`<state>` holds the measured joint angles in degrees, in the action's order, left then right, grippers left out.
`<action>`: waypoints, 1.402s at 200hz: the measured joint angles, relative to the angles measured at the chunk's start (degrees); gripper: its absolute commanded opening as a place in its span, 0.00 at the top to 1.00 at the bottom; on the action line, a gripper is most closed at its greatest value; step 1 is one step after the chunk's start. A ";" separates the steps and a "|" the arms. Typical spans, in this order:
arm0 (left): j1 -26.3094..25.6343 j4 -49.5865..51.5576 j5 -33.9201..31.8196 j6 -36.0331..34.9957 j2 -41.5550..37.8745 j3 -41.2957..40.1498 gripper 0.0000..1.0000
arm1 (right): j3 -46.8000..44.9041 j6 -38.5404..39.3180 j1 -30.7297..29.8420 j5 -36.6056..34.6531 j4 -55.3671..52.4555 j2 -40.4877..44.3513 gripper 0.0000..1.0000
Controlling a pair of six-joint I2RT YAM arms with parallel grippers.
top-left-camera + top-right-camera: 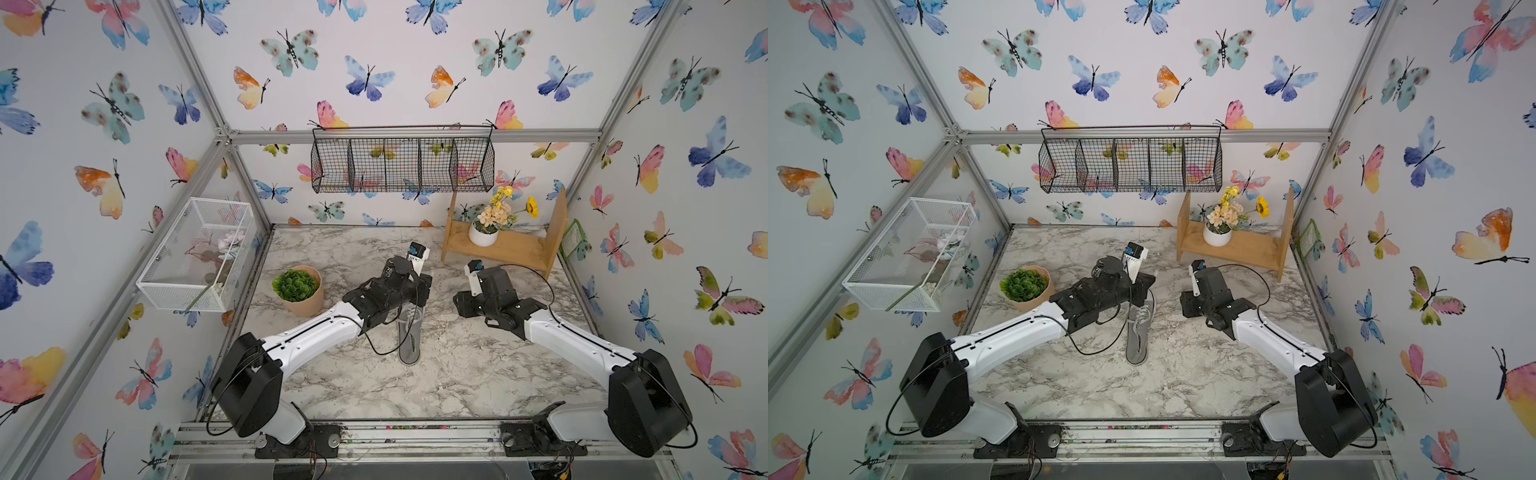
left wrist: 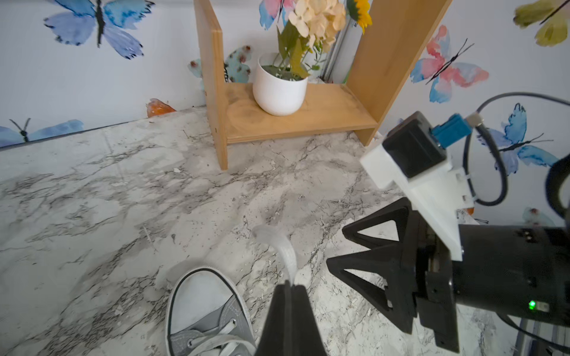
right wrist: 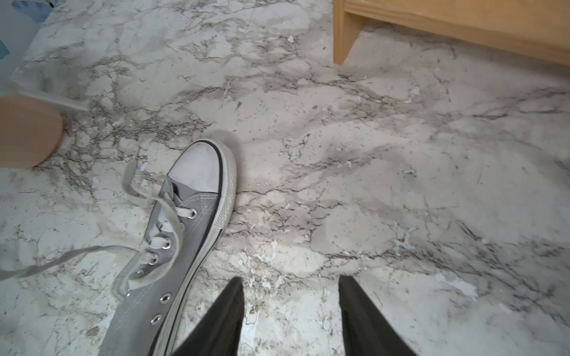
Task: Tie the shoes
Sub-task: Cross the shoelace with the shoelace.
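Front rail [image 1: 415, 434]: metal bar along the near edge, carrying the bases of both arms.
White mesh basket [image 1: 166, 266]: fixed to the left wall above the tabletop, with pale artificial flowers lying inside.
Potted plant [image 1: 299, 291]: green leaves in a tan pot, standing on the marble-patterned tabletop [image 1: 457, 374] near its left edge, well apart from the shoe.
Left arm [image 1: 316, 334]: reaches from the front left corner toward the middle, with its wrist above the front part of the shoe.
Left gripper [image 2: 290, 286]: clenched, its two black fingers pressed together on a flat white lace [image 2: 285, 249] that comes out between the tips and curls over beyond them.
Shoe [image 1: 1138, 336]: grey canvas with a white toe cap, in the middle of the tabletop between the two arms. The toe points toward the back wall and the heel toward the front rail. In both top views the left wrist hides the toe end.
Loose strands [image 3: 61, 262]: in the right wrist view, more lace trails from the eyelets on the side away from the right gripper.
Black wire basket [image 1: 403, 166]: hangs on the back wall, divided into compartments.
Right gripper [image 3: 290, 279]: released, fingers spread with only bare tabletop between them, holding nothing. It is just beside the shoe and not touching it.
Right arm [image 1: 573, 336]: reaches in from the front right corner.
Wooden shelf [image 1: 511, 249]: stands at the back right of the tabletop, with a white pot [image 1: 483, 237] of cream and yellow flowers on its board.
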<state>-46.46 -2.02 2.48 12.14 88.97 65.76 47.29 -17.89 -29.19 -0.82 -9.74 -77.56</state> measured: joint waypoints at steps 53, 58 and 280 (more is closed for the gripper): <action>-0.79 4.76 5.18 -3.67 15.19 11.04 0.96 | -3.06 -0.57 1.90 -3.98 0.33 4.00 0.47; -0.81 5.27 5.81 -3.89 16.90 12.37 0.95 | -3.26 -0.59 1.90 -4.22 0.35 4.13 0.46; 14.53 11.98 8.17 -1.64 2.05 -3.80 0.27 | -5.68 2.29 2.03 14.45 9.14 -8.41 0.43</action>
<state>-31.92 9.96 10.66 10.50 91.02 61.95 41.60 -15.59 -27.16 13.63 -0.60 -85.97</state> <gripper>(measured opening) 0.724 0.567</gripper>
